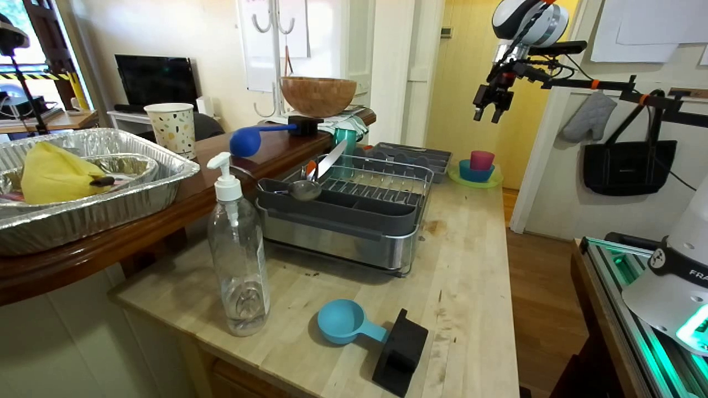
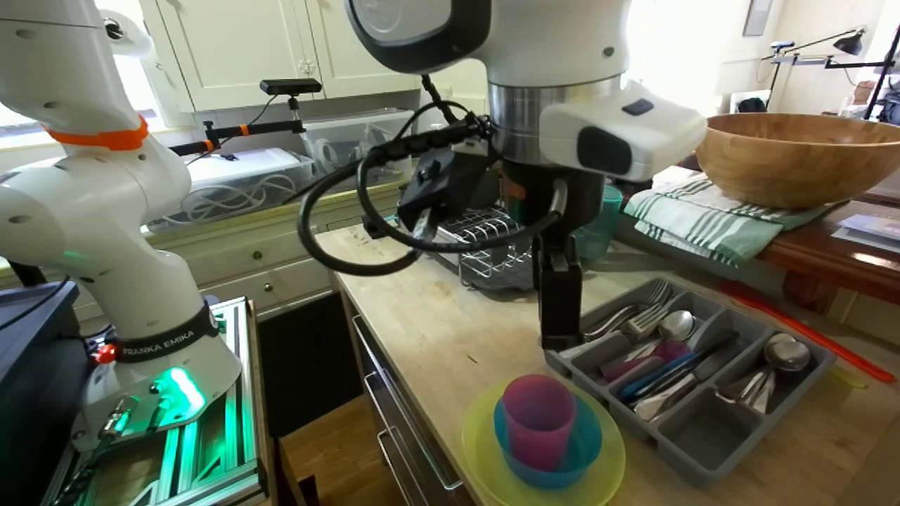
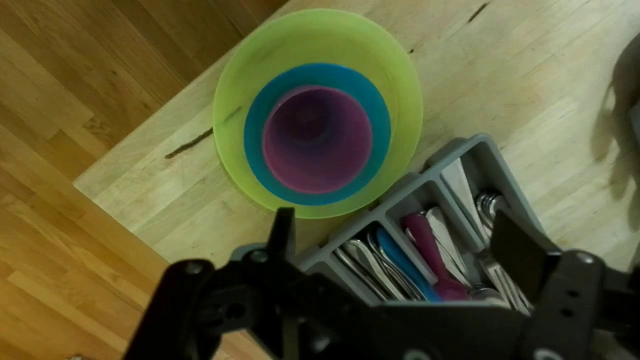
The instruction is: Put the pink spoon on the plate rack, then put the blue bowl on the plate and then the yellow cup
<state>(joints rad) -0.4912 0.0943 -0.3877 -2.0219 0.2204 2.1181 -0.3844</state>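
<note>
1. Your hand [image 1: 487, 115] hangs above the cutlery tray [image 2: 710, 439], fingers [image 3: 283, 232] spread wide and gripping nothing.
2. The pink spoon [image 3: 432, 254] lies in that tray, beneath your hand; the wrist view shows it between the 2 fingers, and a fair drop seems to part them.
3. The coming move looks to turn on its long axis, which runs roughly across your closing direction, at a slight slant; a small twist, then lowering, should suit.
4. Metal cutlery [image 3: 445, 235] lies just beside it, the tray's divider [image 3: 407, 249] opposite, so a fingertip could snag.
5. The plate rack [image 1: 332, 243] stands on the desk [image 1: 464, 260], lower than your hand and off to its side, away from the plate [image 3: 320, 40].
6. In the wrist view, beyond your fingertips, the blue bowl [image 3: 317, 74] sits on the plate, holding a pink cup [image 3: 320, 145].
</note>
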